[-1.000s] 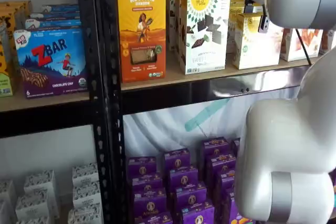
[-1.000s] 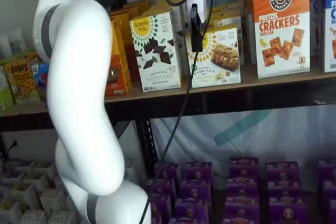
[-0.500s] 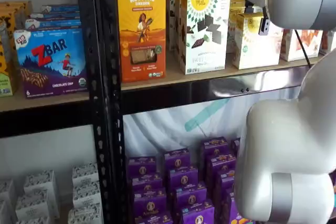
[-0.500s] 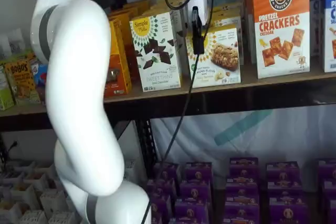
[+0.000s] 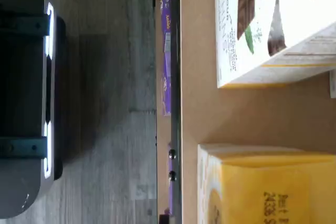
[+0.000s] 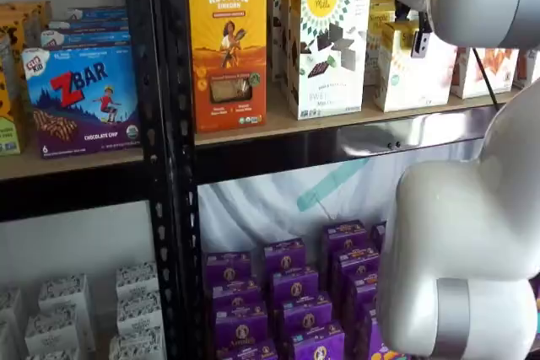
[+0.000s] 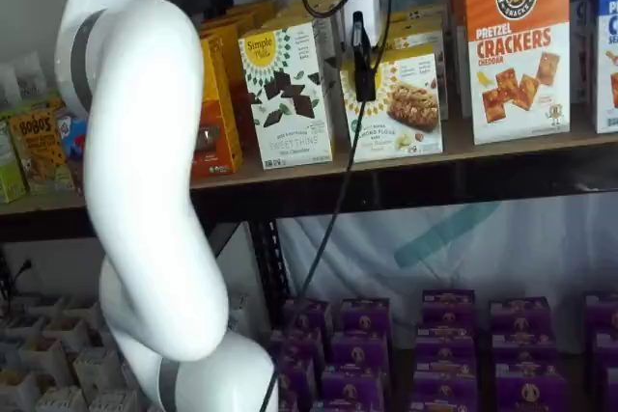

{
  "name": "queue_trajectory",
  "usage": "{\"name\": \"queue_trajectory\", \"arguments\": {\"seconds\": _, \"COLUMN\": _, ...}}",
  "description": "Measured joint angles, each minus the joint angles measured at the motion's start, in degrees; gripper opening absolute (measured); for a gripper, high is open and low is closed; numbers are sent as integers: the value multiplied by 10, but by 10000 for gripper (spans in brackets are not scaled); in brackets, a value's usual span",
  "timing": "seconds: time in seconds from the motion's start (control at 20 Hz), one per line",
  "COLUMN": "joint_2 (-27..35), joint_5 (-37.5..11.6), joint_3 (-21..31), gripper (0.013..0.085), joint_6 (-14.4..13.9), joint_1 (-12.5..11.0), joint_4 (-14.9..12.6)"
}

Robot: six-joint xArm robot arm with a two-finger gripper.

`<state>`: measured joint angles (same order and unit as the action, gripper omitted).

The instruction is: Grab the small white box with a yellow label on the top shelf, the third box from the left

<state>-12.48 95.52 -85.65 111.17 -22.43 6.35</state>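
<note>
gripper (image 7: 362,69) side-on, state unclear | small white box (image 7: 396,103) label seen; wrist: yellow top

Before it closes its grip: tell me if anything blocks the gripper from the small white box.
Nothing visible does. In a shelf view the gripper hangs directly in front of the small white box; the taller chocolate-pattern box stands beside it, apart.

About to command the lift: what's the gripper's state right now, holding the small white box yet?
Gripper: cannot tell; one black finger shows in front of the small white box, no grip visible.
</note>
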Motion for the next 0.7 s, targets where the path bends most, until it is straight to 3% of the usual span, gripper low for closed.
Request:
{"name": "queue_trajectory", "arguments": {"seconds": 0.2, "joint_2": -4, "joint_5": -3, "joint_3": 5, "gripper": 610, "joint_6": 0, "joint_1": 0, "joint_4": 3}}
{"name": "queue_trajectory", "arguments": {"seconds": 0.45, "joint_2": -9, "joint_5": -6, "joint_3": 11, "gripper": 450, "joint_6": 0, "joint_1": -2, "joint_4": 11}}
{"name": "queue_trajectory", "arguments": {"seconds": 0.7, "joint_2": -10, "joint_5": -5, "joint_3": 11, "gripper": 450, "joint_6": -1, "joint_1": -1, "joint_4": 14}}
